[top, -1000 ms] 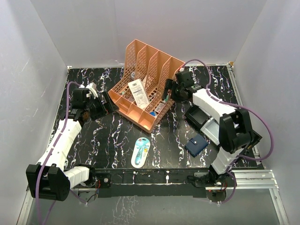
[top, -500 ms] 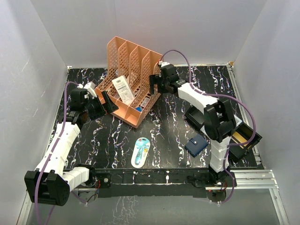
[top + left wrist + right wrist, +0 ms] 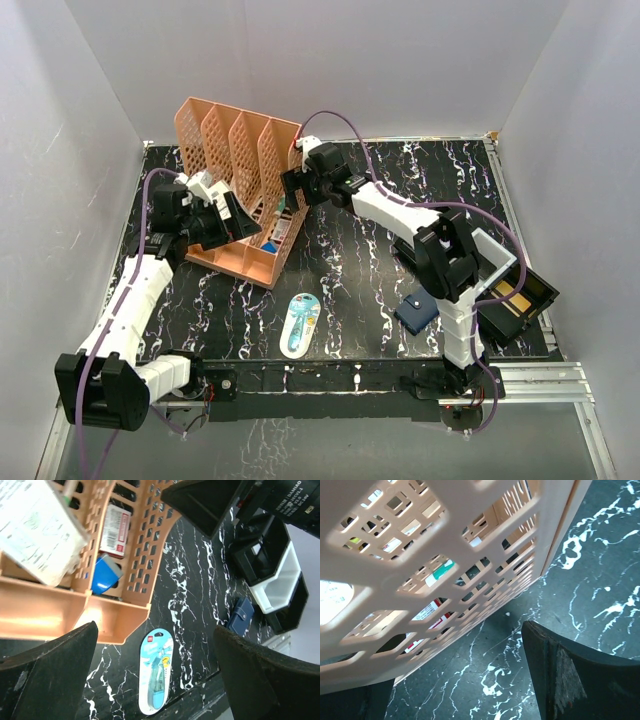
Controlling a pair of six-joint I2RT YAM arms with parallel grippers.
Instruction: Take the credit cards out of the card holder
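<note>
Orange slotted rack (image 3: 225, 140), pale blue oval case (image 3: 300, 325), black trays (image 3: 528, 300)

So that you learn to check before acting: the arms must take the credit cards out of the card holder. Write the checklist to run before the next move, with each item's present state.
1. Card holder found, on the table, near right side: ok.
2. Nothing lying on it: ok.
3. Holder opened: not ok, folded shut.
4. Credit cards inside: cannot tell, none shows.
5. Left gripper and right gripper open: ok.
6. A gripper near the holder: not ok, both are at the orange file rack.
</note>
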